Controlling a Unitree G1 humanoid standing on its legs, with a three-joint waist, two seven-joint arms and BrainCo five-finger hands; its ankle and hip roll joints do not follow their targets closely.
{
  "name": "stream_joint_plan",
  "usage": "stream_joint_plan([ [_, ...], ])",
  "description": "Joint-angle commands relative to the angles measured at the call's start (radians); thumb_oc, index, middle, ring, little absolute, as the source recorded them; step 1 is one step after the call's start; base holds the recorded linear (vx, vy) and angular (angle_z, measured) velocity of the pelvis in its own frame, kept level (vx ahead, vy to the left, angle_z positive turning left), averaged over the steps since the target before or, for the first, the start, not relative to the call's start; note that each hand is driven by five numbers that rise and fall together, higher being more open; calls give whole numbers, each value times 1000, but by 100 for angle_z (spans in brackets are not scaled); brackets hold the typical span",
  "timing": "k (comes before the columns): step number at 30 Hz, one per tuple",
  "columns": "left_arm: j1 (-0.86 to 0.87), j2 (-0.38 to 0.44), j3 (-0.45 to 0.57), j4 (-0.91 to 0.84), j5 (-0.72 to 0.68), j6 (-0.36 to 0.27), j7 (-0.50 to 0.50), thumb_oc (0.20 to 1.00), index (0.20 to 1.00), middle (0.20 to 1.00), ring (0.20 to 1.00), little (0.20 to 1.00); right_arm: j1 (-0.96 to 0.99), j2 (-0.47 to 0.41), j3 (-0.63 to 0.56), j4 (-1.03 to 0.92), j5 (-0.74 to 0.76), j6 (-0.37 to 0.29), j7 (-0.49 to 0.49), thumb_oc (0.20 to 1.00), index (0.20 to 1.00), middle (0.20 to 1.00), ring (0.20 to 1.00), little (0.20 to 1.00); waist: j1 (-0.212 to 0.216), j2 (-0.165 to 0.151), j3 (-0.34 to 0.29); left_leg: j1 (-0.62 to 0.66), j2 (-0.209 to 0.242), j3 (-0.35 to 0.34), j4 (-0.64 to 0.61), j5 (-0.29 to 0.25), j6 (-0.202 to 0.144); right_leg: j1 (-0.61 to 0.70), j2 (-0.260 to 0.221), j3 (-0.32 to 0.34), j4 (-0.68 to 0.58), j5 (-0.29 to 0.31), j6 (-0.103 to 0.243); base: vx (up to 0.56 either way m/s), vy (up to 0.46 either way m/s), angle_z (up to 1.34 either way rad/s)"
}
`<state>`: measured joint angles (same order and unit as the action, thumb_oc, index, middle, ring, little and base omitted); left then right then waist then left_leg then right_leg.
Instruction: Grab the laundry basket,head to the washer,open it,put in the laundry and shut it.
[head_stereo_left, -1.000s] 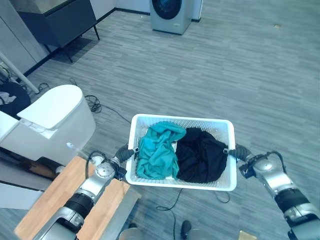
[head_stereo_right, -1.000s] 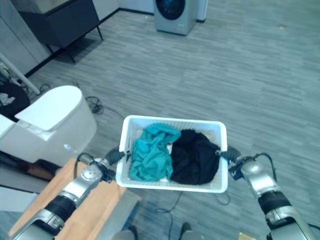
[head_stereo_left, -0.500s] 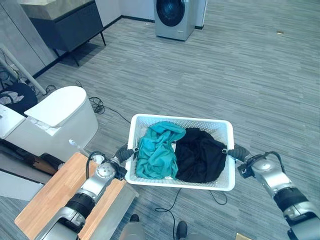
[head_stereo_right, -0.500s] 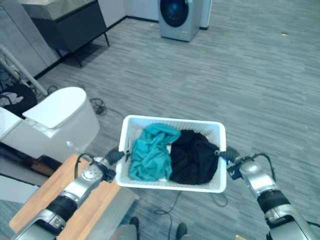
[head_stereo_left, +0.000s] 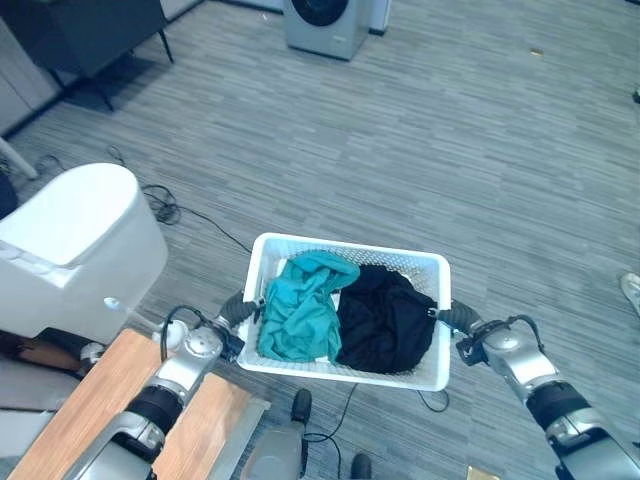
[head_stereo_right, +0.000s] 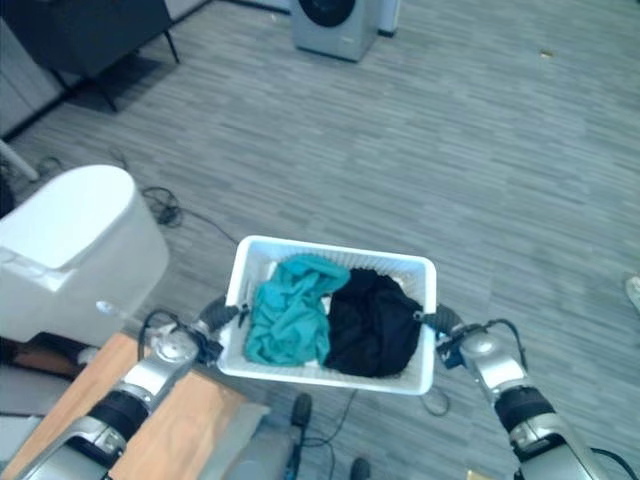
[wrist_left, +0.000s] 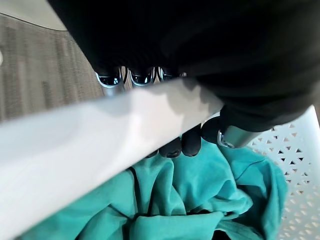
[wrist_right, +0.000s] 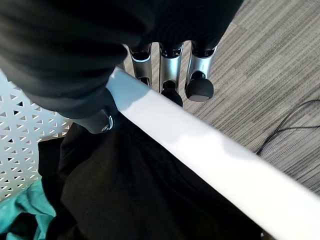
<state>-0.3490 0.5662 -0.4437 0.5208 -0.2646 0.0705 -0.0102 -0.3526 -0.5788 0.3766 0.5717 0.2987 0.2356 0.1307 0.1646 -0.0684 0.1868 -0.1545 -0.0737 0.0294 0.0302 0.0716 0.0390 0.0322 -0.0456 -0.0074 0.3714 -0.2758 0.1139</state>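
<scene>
left hand (head_stereo_left: 238, 305): fingers curled around the rim of the white laundry basket (head_stereo_left: 420, 377)
right hand (head_stereo_left: 457, 318): grips the opposite rim
basket content: teal cloth (head_stereo_left: 298, 312), black cloth (head_stereo_left: 382, 320)
washer (head_stereo_left: 322, 24): far ahead

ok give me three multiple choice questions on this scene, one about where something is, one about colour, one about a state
1. Where is the washer?
A. far ahead across the floor, at the view's top edge
B. right beside the basket
C. under the wooden table

2. What colours are the clothes in the laundry basket?
A. red and white
B. teal and black
C. yellow and grey

3. How is the basket being held?
A. left hand alone
B. it rests on the floor, untouched
C. both hands, one on each short side

Answers:
1 A: the washer stands far beyond the basket across the grey floor.
2 B: a teal garment lies on the robot's left side of the basket, a black garment on its right.
3 C: the left hand and the right hand each curl over the rim at opposite ends, as the wrist views show.
</scene>
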Motion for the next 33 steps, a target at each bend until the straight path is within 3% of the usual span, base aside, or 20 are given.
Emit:
stream_joint_plan([
  [1,-90,-8,62,-47,6,-77,0,200,200,200,200,200,-76,26,-32,-71,30,-112,51,200,200,200,200,200,29,-55,-64,-80,-59,-10,123,-84,43,79,70,-28,36,233,58,409,57,-26],
  [2,-78,-4,69,-57,14,-75,0,200,200,200,200,200,-60,29,-52,-96,11,-107,65,200,200,200,200,200,-6,-39,-53,-21,-48,-9,114,-105,63,0,46,-42,249,371,114,559,92,3],
  [3,-79,-8,67,-46,25,-73,1,200,200,200,200,200,-46,26,-77,-112,-7,-113,60,200,200,200,200,200,-49,4,-44,46,-24,-26,88,-114,65,-107,68,-57,397,368,107,558,89,9],
  [4,-79,-9,66,-45,25,-73,1,200,200,200,200,200,-46,25,-78,-113,-8,-113,60,200,200,200,200,200,-52,1,-42,47,-29,-28,87,-114,65,-108,63,-59,404,363,108,522,54,37],
  [5,-91,-22,59,-39,28,-68,-6,200,200,200,200,200,-36,19,-102,-119,-13,-114,54,200,200,200,200,200,-82,34,-37,94,-7,-45,65,-113,54,-198,38,-88,417,324,81,388,-21,65],
  [8,-126,-33,31,-21,34,-68,-11,200,200,200,200,200,-22,4,-119,-124,1,-113,44,200,200,200,200,200,-136,51,-34,174,-9,-104,52,-138,21,-257,-16,-106,221,236,23,475,-96,76],
  [10,-146,-40,19,3,38,-70,-5,200,200,200,200,200,-13,-6,-126,-133,16,-113,42,200,200,200,200,200,-155,54,-38,208,-3,-125,67,-182,-3,-268,-53,-87,-8,229,17,483,-215,90],
  [12,-156,-48,18,16,47,-72,3,200,200,200,200,200,-4,-13,-131,-137,27,-113,41,200,200,200,200,200,-165,59,-41,227,4,-143,76,-217,-15,-281,-80,-52,-137,257,24,449,-223,52],
  [13,-157,-60,20,20,58,-78,11,200,200,200,200,200,9,-21,-134,-140,21,-107,46,200,200,200,200,200,-177,60,-45,273,8,-172,85,-262,-27,-321,-133,10,-285,316,46,512,-271,43],
  [15,-153,-67,20,19,64,-81,12,200,200,200,200,200,12,-18,-137,-143,14,-105,48,200,200,200,200,200,-178,67,-42,306,21,-173,89,-281,-33,-323,-146,0,-337,342,56,499,-282,35],
  [16,-149,-71,17,28,75,-81,12,200,200,200,200,200,23,-8,-138,-153,3,-103,48,200,200,200,200,200,-171,55,-63,346,24,-162,91,-311,-44,-295,-167,-77,-371,352,71,462,-308,15],
  [18,-136,-71,28,22,74,-86,10,200,200,200,200,200,19,1,-135,-149,-4,-95,55,200,200,200,200,200,-176,52,-69,368,32,-157,96,-305,-52,-273,-166,-96,-351,381,71,417,-270,26],
  [19,-118,-72,37,26,73,-90,11,200,200,200,200,200,16,0,-120,-147,-13,-91,65,200,200,200,200,200,-181,54,-93,394,57,-153,116,-282,-69,-271,-146,-90,-312,381,64,522,-335,42],
  [20,-98,-78,39,32,50,-90,14,200,200,200,200,200,15,-2,-107,-152,1,-91,66,200,200,200,200,200,-188,63,-106,343,111,-136,273,-158,-89,-244,-100,-70,-266,366,36,514,-335,30],
  [21,-98,-78,39,32,50,-90,14,200,200,200,200,200,14,-1,-107,-152,1,-91,66,200,200,200,200,200,-189,60,-108,337,108,-137,274,-156,-89,-248,-103,-69,-267,368,36,388,-364,10],
  [23,-106,-82,30,43,40,-77,16,200,200,200,200,200,13,-11,-105,-162,34,-92,52,200,200,200,200,200,-194,41,-92,190,167,-93,587,2,-80,-196,-72,-75,-246,336,-26,240,-427,-12],
  [25,-129,-79,24,41,26,-66,20,200,200,200,200,200,15,-24,-108,-169,70,-95,11,200,200,200,200,200,-179,12,-68,49,257,-6,796,18,-35,-106,-16,-96,-254,267,-104,411,-621,1],
  [26,-147,-93,12,48,18,-64,21,200,200,200,200,200,19,-27,-112,-162,75,-98,-2,200,200,200,200,200,-169,9,-58,-3,269,9,815,0,-36,-71,-3,-107,-257,248,-116,451,-458,22],
  [30,-179,-103,0,58,15,-65,23,200,200,200,200,200,27,-27,-115,-175,70,-92,-5,200,200,200,200,200,-129,-2,-52,-123,186,73,597,-48,-56,6,9,-134,-263,201,-103,370,-104,23],
  [33,-201,-105,-6,62,13,-69,27,200,200,200,200,200,18,-21,-107,-174,69,-108,-6,200,200,200,200,200,-92,7,-51,-110,162,73,155,5,-71,69,25,-130,-268,152,-83,406,37,-33],
])
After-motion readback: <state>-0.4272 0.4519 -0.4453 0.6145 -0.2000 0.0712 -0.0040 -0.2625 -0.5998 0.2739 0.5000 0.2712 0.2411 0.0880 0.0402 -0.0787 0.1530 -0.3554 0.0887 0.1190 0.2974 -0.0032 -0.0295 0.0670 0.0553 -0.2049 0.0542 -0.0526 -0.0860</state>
